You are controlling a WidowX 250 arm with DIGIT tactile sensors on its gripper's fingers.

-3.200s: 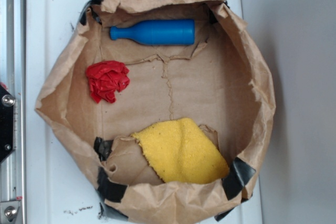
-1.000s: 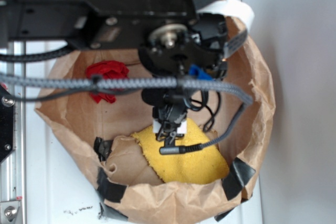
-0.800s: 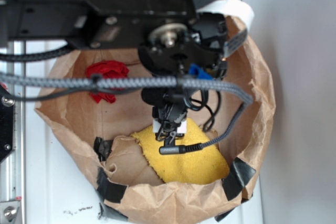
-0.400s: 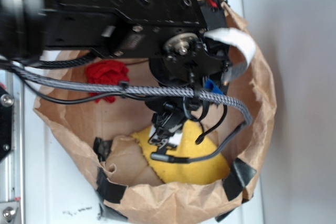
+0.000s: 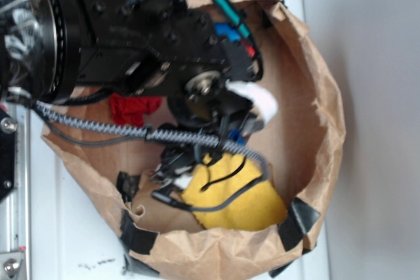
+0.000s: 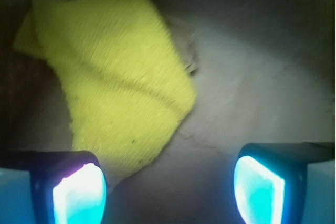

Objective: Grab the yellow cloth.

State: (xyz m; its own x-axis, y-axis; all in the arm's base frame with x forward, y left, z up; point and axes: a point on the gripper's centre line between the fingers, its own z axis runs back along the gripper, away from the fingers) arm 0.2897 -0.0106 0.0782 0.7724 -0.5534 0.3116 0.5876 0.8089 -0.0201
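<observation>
The yellow cloth lies flat on the floor of the brown paper bag, near its front wall; the arm and its cables cover the cloth's upper left part. In the wrist view the yellow cloth fills the upper left, and its lower corner reaches almost to the left finger. My gripper is open, with only brown paper between its fingers. Seen from outside, the gripper hangs low over the cloth's left corner.
The paper bag's crumpled wall rings the work area, with black tape at the front corners. A red wrinkly wad sits at the left, partly under the arm. The bag rests on a white surface beside a metal rail.
The arm has come in over the bag. Over the last second the gripper shifted left from the cloth's middle toward its left corner, and the arm swung left.
</observation>
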